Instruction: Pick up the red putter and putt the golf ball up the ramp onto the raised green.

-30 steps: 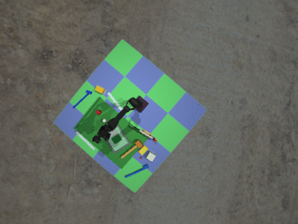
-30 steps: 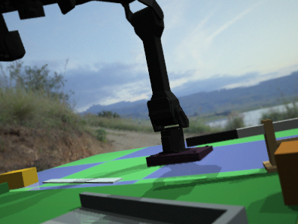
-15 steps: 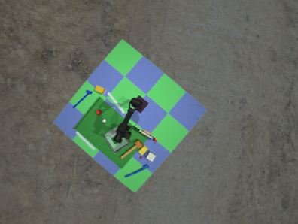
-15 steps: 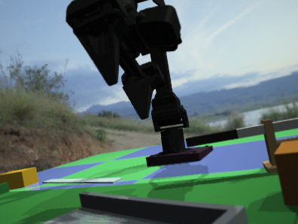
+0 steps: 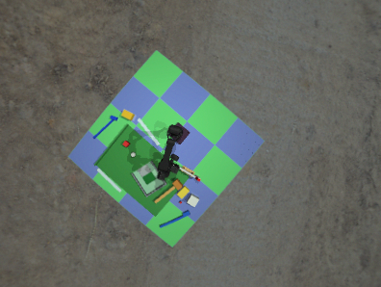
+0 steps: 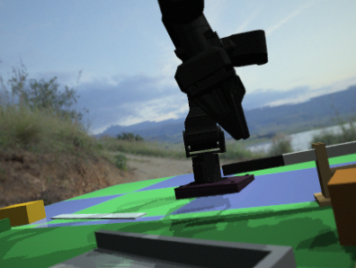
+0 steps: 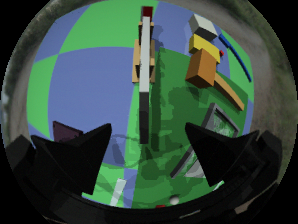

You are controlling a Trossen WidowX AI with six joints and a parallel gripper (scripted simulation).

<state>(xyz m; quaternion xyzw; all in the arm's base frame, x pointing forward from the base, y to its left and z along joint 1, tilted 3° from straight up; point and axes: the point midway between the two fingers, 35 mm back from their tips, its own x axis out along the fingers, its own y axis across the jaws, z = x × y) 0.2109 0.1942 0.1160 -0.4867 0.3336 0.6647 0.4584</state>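
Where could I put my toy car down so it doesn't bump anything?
The far squares of the checkered mat, beyond the arm's base, show nothing on them. It's crowded near the dark green turf: the raised green, the golf ball, the wooden mallet and the yellow block sit close together, with the open gripper above.
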